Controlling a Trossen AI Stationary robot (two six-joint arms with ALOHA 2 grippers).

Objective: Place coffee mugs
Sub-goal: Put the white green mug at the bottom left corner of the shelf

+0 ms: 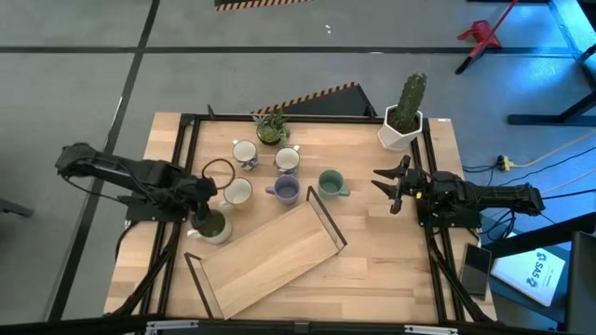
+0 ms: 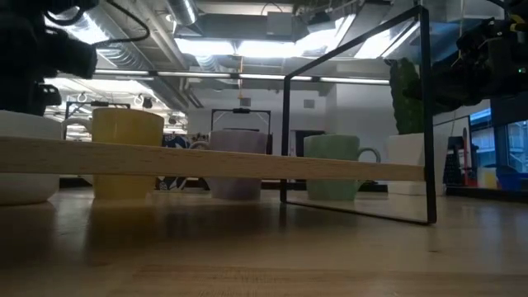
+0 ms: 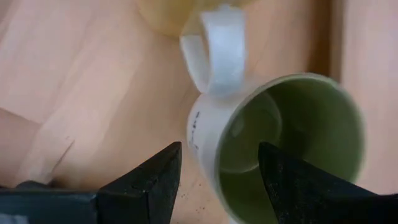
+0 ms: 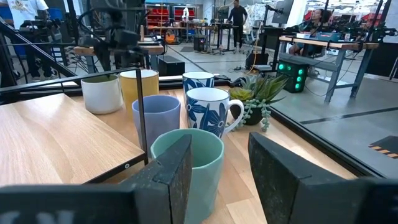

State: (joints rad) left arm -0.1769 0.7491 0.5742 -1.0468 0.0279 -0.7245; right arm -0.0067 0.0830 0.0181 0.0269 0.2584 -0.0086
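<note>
- The olive green mug (image 1: pixel 212 226) stood upright on the bench (image 1: pixel 391 265), near its left edge and just beside the wooden tray (image 1: pixel 270 259), directly under the left gripper (image 1: pixel 201 216).
- In the left wrist view the fingers (image 3: pixel 149 180) straddled the near rim, handle (image 3: pixel 214 53) pointing back toward the left arm.
- The left gripper was partly open, holding nothing; whether it touched the mug I cannot tell.
- The right gripper (image 1: pixel 389 185) waited open and empty, facing the teal mug (image 1: pixel 330 182); the other mugs clustered mid-bench.
</note>
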